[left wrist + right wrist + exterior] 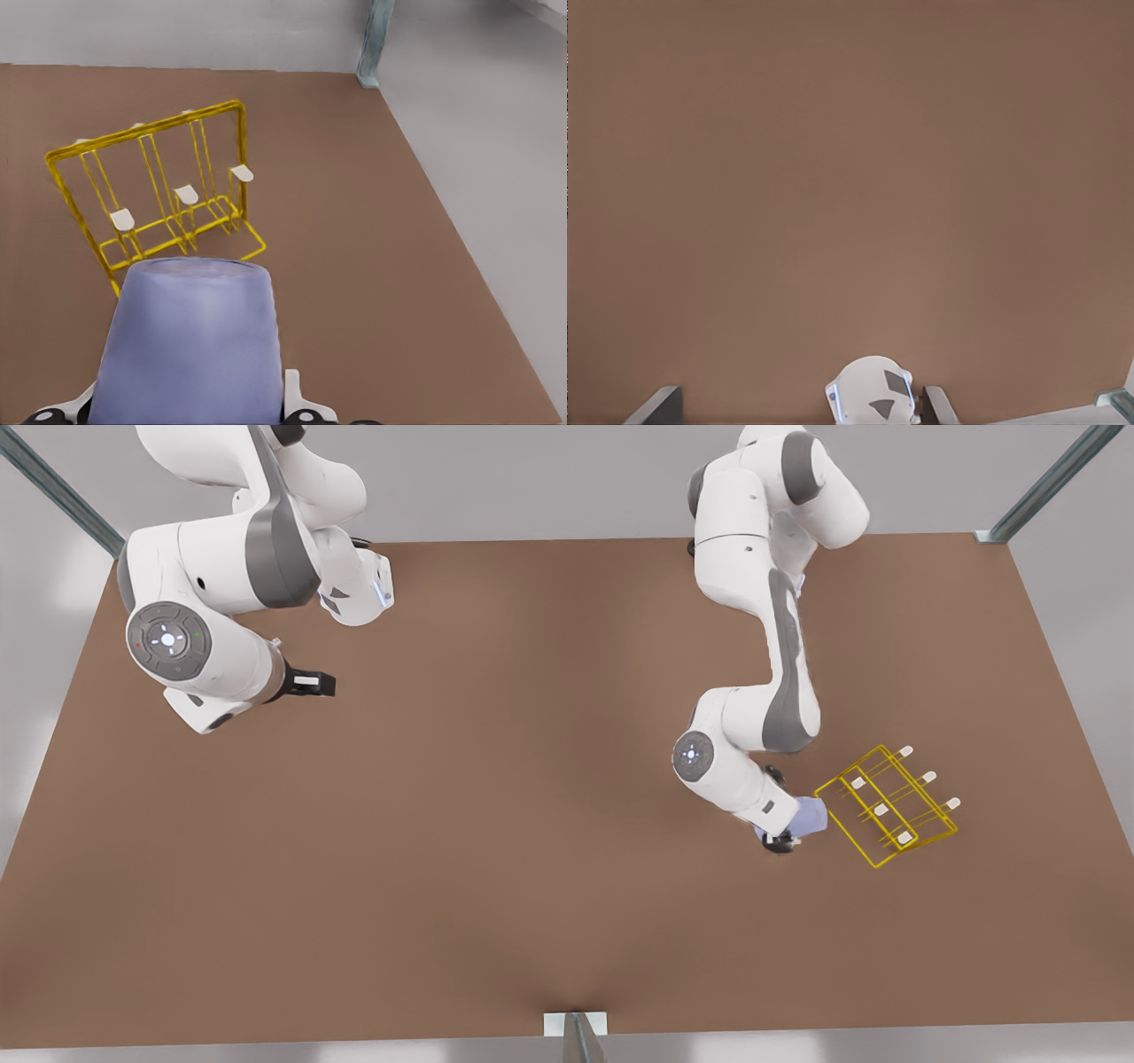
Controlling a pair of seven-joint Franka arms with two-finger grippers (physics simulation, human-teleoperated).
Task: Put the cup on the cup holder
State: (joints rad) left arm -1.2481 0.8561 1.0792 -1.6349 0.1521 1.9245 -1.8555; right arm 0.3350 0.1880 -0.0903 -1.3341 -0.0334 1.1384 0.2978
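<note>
The left gripper is clamped across the cup, just left of the cup holder. The cup looks light, rigid and smooth: grip mid-wall. The right gripper waits far left, fingers apart.

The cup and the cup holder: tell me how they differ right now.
The cup is solid lavender-blue; the cup holder is open yellow wire with white-tipped pegs. The cup is much narrower than the holder. The cup is gripped in the left hand, while the holder stands free on the table, no cup on its pegs. The right hand waits at the front view's left. Both are close together.
</note>
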